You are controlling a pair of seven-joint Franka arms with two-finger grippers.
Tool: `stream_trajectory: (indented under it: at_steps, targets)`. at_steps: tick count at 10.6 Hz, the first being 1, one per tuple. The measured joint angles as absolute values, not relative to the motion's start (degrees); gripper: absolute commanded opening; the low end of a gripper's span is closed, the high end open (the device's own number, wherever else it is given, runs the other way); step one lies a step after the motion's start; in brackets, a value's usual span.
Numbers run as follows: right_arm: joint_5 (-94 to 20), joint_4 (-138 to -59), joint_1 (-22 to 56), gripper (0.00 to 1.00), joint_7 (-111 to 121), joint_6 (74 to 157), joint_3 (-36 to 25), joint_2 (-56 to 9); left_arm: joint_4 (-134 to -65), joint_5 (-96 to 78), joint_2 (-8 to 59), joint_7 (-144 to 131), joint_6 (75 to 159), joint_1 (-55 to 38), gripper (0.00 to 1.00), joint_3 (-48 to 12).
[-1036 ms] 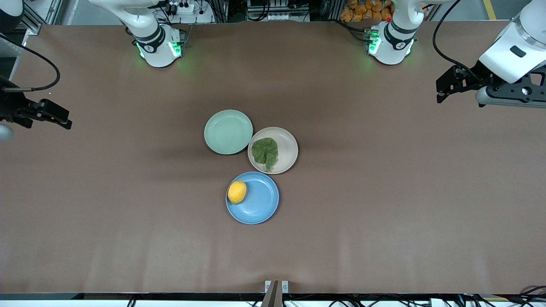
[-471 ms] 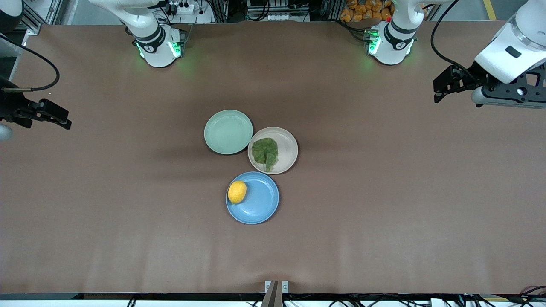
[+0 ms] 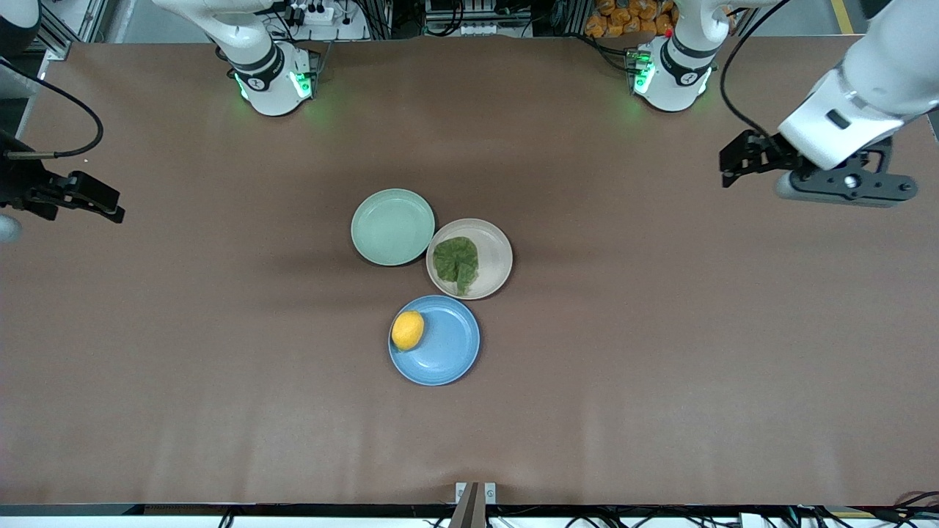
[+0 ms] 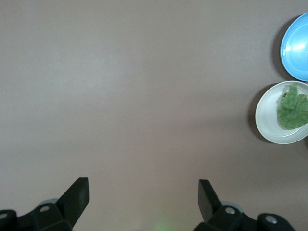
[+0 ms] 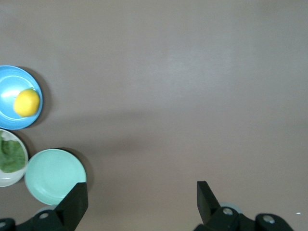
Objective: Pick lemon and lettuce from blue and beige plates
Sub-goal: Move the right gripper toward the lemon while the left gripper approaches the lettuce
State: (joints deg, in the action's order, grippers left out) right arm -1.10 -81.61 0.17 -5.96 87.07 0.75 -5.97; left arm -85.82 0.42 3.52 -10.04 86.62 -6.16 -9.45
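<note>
Your left hand (image 3: 733, 165) hangs spread over bare table (image 3: 660, 367), your right hand (image 3: 103, 205) waits spread. Bring the left down over the lettuce (image 3: 456, 262) on the beige plate (image 3: 495, 246); the lemon (image 3: 407, 330) sits on the blue plate (image 3: 451, 345).

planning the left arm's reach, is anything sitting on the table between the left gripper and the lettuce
Nothing visible does. The left gripper, open, hangs over bare table toward the left arm's end. Only brown tabletop lies between it and the lettuce on the beige plate. The lemon lies away from that line.
</note>
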Motion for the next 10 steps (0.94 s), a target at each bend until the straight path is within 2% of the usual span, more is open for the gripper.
stream_trajectory:
  at_steps: [4, 6, 10]
  targets:
    - [-2.47, -81.99, 1.05, 1.0, -12.94, 88.26, 4.41, -7.3, -85.88, 0.41, 8.32, -23.16, 88.76, -13.83, 1.0, -9.86]
    - [-2.36, -82.4, 3.95, 1.0, -19.41, 90.43, 6.45, -9.48, -85.93, 0.41, 11.52, -30.0, 91.34, -17.28, 1.0, -9.93]
    - [-2.05, -83.24, 9.52, 1.0, -28.39, 101.76, 8.45, -17.44, -86.07, 0.41, 18.91, -44.42, 99.08, -23.51, 1.0, -10.02]
